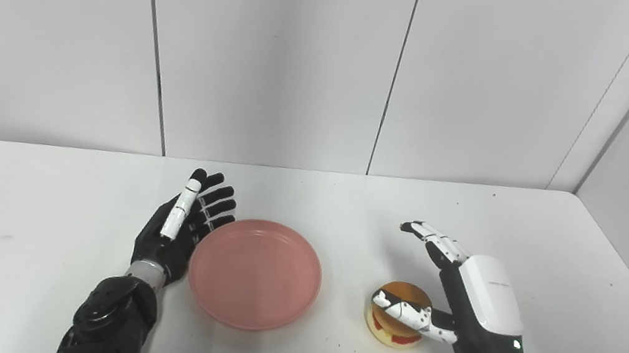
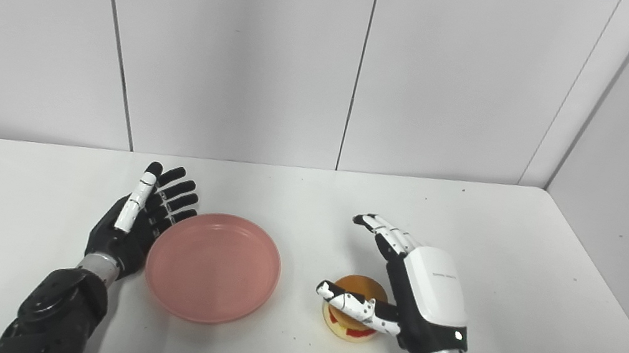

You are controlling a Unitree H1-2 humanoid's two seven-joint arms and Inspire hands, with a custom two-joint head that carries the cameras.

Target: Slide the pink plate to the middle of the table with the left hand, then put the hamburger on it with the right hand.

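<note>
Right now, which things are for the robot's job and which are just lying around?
For the job: plate, hamburger, left hand, right hand.

Just there: table underneath, wall behind. Nothing else lies about.

White table (image 1: pixel 62 212): pink plate (image 1: pixel 255 274), hamburger (image 1: pixel 395 322)

The left hand (image 1: pixel 180 225) rests open against the pink plate's (image 1: pixel 255 274) left rim; the right hand (image 1: pixel 459 300) is open above the hamburger (image 1: pixel 395 322) right of the plate.
</note>
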